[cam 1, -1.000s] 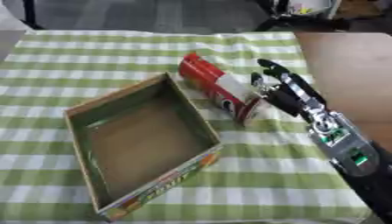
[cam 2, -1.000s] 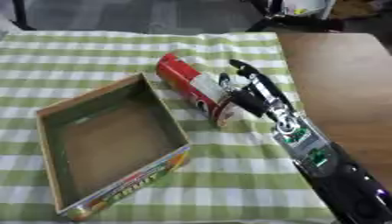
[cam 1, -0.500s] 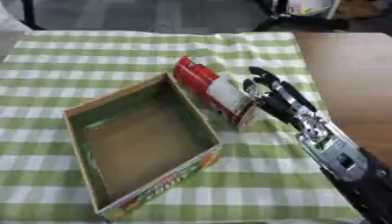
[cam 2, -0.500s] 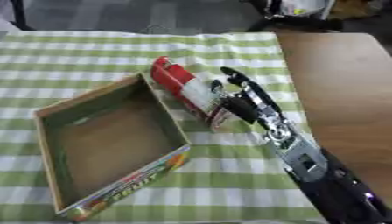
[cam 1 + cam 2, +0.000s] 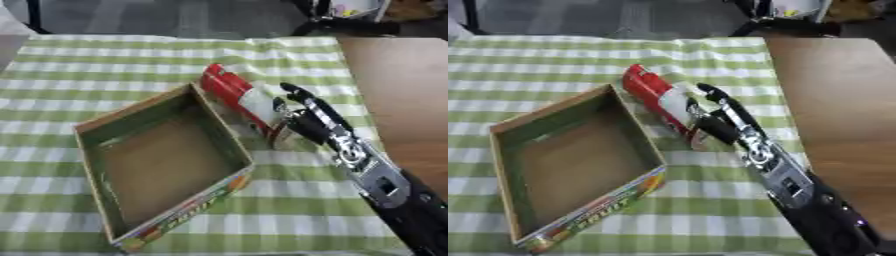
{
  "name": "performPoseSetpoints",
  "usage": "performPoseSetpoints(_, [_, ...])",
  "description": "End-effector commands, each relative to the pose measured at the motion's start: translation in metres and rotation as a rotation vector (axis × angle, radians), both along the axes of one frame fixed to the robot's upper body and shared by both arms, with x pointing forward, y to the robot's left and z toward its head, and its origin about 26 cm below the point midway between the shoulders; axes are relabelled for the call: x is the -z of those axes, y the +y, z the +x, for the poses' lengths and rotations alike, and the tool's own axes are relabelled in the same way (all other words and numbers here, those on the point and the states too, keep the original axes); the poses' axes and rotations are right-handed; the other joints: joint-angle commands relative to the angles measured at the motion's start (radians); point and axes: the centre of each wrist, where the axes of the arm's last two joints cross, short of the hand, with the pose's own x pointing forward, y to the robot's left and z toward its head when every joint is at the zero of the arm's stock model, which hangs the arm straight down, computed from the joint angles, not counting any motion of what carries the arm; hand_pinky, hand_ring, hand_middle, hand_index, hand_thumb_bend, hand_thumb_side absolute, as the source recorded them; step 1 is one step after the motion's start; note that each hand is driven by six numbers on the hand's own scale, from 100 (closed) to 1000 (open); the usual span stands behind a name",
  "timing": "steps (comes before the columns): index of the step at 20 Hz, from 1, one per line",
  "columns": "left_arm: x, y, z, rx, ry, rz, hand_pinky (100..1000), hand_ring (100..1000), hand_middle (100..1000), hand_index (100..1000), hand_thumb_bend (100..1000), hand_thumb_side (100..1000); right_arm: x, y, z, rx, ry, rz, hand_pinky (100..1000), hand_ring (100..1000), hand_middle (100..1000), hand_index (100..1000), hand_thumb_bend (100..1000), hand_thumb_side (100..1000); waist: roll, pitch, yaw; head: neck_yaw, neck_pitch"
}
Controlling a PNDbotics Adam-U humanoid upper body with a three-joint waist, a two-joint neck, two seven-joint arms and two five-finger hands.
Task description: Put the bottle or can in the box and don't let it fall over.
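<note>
A table is covered with a soft green-and-white checked cloth [image 5: 105, 65], and bare brown wood [image 5: 402, 90] shows along its right side. Left of centre sits an open rectangular cardboard box [image 5: 223, 170] with thin walls, a plain brown floor, a green-tinted inner lining and bright printed lettering on its near outer side; it is turned askew, with one corner pointing toward 12 o'clock. Just beside the box's right wall, at about 1 o'clock from the box's centre, a cylindrical can [image 5: 243, 102] lies on its side on the cloth. The can has a smooth glossy skin, red at the far end and white toward the near end, with a darker rim nearest the camera. Its long axis runs from about 11 o'clock at the red end to 5 o'clock at the near end, roughly parallel to the box wall it lies along. The right hand [image 5: 306, 122], black with silvery metal sections on the forearm, reaches in from the lower right. Its fingers are spread open at the can's near end, one finger stretched over the cloth beside the can toward 11 o'clock.
</note>
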Motion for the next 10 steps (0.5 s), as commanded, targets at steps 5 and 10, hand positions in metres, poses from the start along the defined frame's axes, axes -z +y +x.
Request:
performPoseSetpoints(5, [-0.0068, -0.0002, 0.0002, 0.012, -0.021, 0.012, 567, 555, 654, 682, 130, 722, -0.0098, 0.0036, 0.0027, -0.039, -0.036, -0.045, 820, 1000, 1000, 1000, 100, 828, 0.0, -0.012, 0.003, -0.003, -0.013])
performPoseSetpoints(10, [-0.0068, -0.0004, 0.0004, 0.014, -0.021, 0.012, 566, 555, 655, 682, 127, 722, -0.0093, 0.006, 0.0029, -0.058, -0.035, -0.062, 805, 1000, 1000, 1000, 100, 805, 0.0, -0.013, 0.004, -0.003, -0.014])
